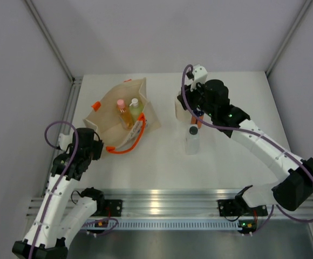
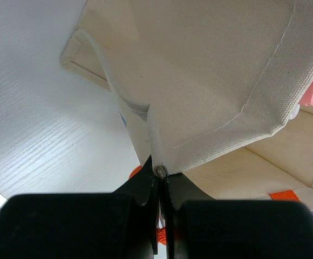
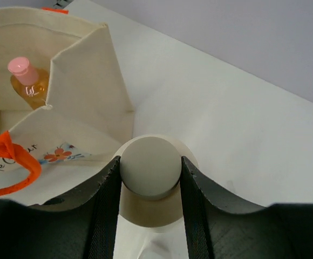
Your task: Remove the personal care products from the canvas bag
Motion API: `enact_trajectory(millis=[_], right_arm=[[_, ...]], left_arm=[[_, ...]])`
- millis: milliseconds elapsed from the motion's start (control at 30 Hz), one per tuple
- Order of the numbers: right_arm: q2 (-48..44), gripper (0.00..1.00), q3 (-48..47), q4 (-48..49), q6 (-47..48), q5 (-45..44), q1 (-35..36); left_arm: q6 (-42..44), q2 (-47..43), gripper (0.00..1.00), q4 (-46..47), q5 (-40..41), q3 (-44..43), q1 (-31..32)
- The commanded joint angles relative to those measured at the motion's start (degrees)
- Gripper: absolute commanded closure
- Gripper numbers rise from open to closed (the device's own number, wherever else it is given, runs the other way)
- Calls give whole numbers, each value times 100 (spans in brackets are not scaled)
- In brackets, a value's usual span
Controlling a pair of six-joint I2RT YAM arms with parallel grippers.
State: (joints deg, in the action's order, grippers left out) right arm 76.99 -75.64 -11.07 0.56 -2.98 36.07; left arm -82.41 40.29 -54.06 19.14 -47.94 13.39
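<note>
The counter point(image 1: 226, 86) right of the bag point(image 1: 105, 116) is my drop zone. The bag stands open at left-centre. My left tool point(image 2: 159, 175) is pressed together on a corner of its canvas rim, and I'd hold that steady so the mouth doesn't sag. My right tool point(image 3: 150, 178) pinches the cream bottle point(image 3: 150, 162) by its round cap, just beside the bag; I can't tell if it touches down. I judge this to be the set-down. I'd lower straight and release once it stands, clear of the clear bottle point(image 1: 192, 139). The pink-capped bottle point(image 1: 122, 110) and the yellow-green bottle point(image 1: 135, 107) are inside the bag.
</note>
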Motion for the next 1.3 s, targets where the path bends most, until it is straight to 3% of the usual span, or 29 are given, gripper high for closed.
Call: enact_trajectory(millis=[0,667,1133,1267], right_arm=[[-422,100,294,1809,-240,263,-162],[-141,100,2351,4165,-575,1300,-558],[369,100,2431,4412,-346,1941,-768],[571,100,2291,4412,-364,2879,-1058]], left_arm=[[23,58,100,98,-165,-171,6],[111,119,100,98,-191,-119,6],[94,110,100,98,-217,-31,6],[102,102,100,98,-217,-31,6]])
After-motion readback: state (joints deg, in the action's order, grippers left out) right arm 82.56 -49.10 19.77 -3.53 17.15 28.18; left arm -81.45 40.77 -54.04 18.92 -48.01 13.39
